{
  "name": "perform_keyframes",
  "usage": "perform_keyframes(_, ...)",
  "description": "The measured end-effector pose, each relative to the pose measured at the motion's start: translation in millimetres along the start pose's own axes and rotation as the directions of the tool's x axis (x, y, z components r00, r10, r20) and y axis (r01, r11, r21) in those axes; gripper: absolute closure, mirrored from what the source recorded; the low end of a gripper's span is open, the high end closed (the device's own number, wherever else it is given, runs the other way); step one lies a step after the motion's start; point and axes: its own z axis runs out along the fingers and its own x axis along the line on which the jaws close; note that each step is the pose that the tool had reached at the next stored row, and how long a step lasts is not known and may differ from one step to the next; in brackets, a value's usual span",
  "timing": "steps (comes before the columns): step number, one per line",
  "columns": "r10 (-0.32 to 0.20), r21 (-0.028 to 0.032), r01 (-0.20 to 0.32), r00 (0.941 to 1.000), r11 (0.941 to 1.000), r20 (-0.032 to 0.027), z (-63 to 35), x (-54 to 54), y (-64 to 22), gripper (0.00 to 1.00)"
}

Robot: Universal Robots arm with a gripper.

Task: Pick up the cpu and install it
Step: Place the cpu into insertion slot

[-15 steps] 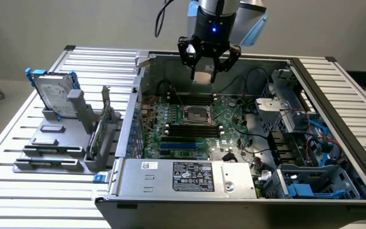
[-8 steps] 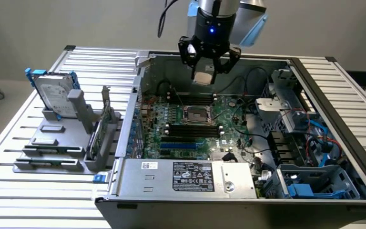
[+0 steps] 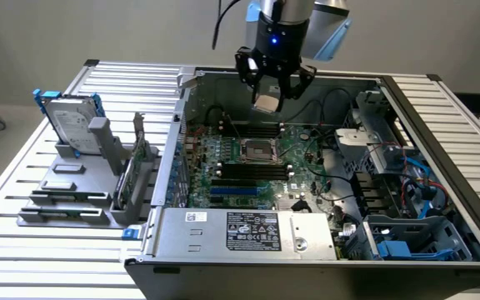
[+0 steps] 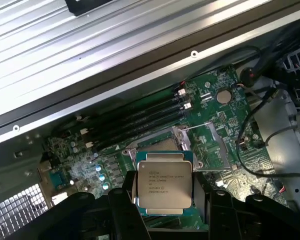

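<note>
- Silver metal shows between the black fingers (image 4: 124,205): the gripper (image 3: 272,100) is closed on the cpu (image 4: 164,184), pinching it by two opposite edges, with the shiny top facing the wrist camera.
- The picking up looks done. The cpu hangs in the air with the gripper, above the open computer case (image 3: 440,187) and clear of the green circuit board (image 3: 307,169).
- Installing is not yet done, as I judge it. The socket (image 3: 257,150) sits below the gripper and looks empty.
- Black memory sticks (image 4: 140,120) lie on the board beside the socket, lower than the gripper and apart from it.
- The hard drive (image 3: 72,125) with blue brackets stands in a grey rack (image 3: 65,187), well off to one side of the gripper and outside the case.
- Writing: the cpu's top carries several engraved lines, too fine to read.
- The power supply (image 3: 182,237), far below the gripper, has a black-and-white label (image 3: 252,230) and a small white sticker (image 3: 197,216). Neither is legible.
</note>
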Motion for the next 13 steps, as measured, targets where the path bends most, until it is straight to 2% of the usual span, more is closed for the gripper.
perform_keyframes(3, 0.055, -0.0027, -0.055, 0.9985, 0.9985, 0.0041, 0.7, 0.0, 0.0, 0.45)
perform_keyframes(7, 0.126, -0.0067, -0.126, 0.9920, 0.9920, 0.0092, 1.6, -0.1, -0.1, 0.45)
perform_keyframes(10, 0.180, -0.0100, -0.180, 0.9836, 0.9837, 0.0129, 2.3, -0.1, -0.2, 0.45)
perform_keyframes(13, 0.234, -0.0136, -0.234, 0.9721, 0.9722, 0.0164, 3.1, -0.2, -0.2, 0.45)
